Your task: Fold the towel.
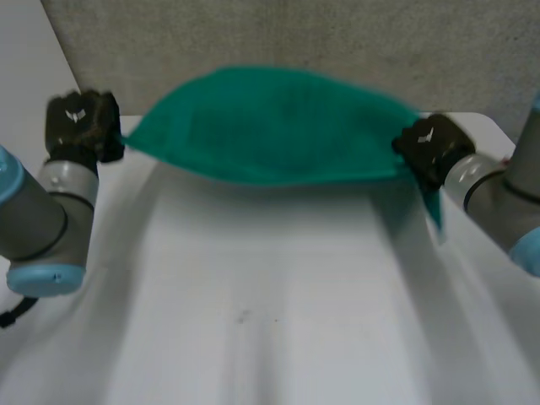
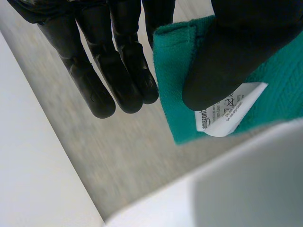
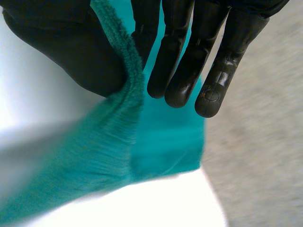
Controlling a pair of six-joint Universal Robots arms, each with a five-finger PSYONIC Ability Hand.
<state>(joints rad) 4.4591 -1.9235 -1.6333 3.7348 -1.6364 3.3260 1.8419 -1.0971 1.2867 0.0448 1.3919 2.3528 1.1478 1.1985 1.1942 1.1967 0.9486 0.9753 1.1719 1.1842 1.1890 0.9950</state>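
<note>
A green towel (image 1: 274, 126) hangs stretched in the air above the far part of the white table (image 1: 270, 295), held up between both hands. My left hand (image 1: 82, 122) pinches the towel's left corner; in the left wrist view its thumb (image 2: 236, 52) presses the towel (image 2: 279, 90) just above a white care label (image 2: 229, 109). My right hand (image 1: 432, 148) pinches the right corner, and a short tail of cloth hangs below it. In the right wrist view the towel's edge (image 3: 128, 118) runs between the thumb (image 3: 71, 47) and the fingers (image 3: 180, 61).
A grey speckled floor shows beyond the table's far edge. The left arm and the right arm (image 1: 498, 202) reach in over the table's sides.
</note>
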